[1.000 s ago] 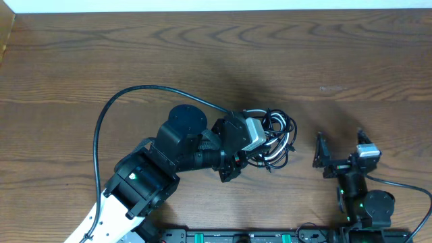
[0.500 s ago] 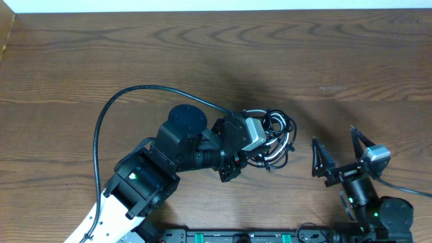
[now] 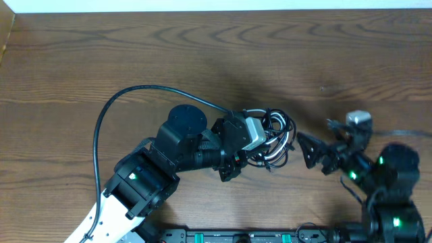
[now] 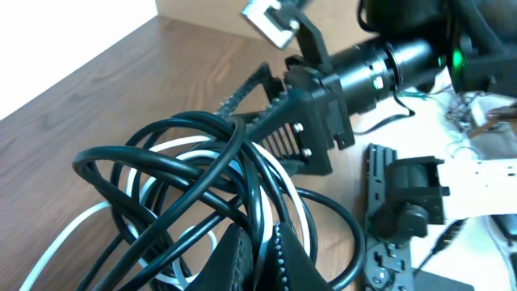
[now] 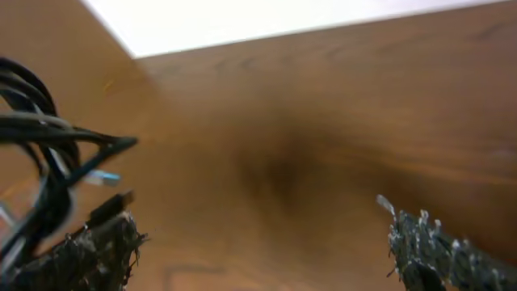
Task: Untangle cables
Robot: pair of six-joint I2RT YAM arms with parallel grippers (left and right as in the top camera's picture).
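Here we are at the brown wood-grain counter [image 3: 202,54], and the tangled bundle of thin black and white cables [image 3: 278,138] is held up in the air above it, a little toward the near edge. The left fingers [image 3: 268,154] are in under the bundle's near-left side, and the wrist view tells the story: the left fingers [image 4: 260,252] are clenched together at the bottom of the shot with a black cord pinched between them. Above them the cables [image 4: 194,182] fan out in big overlapping black loops, with white strands threaded through underneath.

Over on the other side, the right fingers [image 3: 308,150] are spread as wide as they go, released, nothing in them. They sit just beside the bundle's right edge, pointing at it. From the left wrist you can see the right fingers [image 4: 279,133] close behind the loops; whether they touch a cord, I cannot tell.

The right wrist view is blurred, but it shows the right fingers [image 5: 89,252] far apart at the bottom corners, bare counter between them. The cables [image 5: 40,153] crowd the left edge there, and a small pale-blue plug end [image 5: 109,208] pokes out just above the finger on that side.
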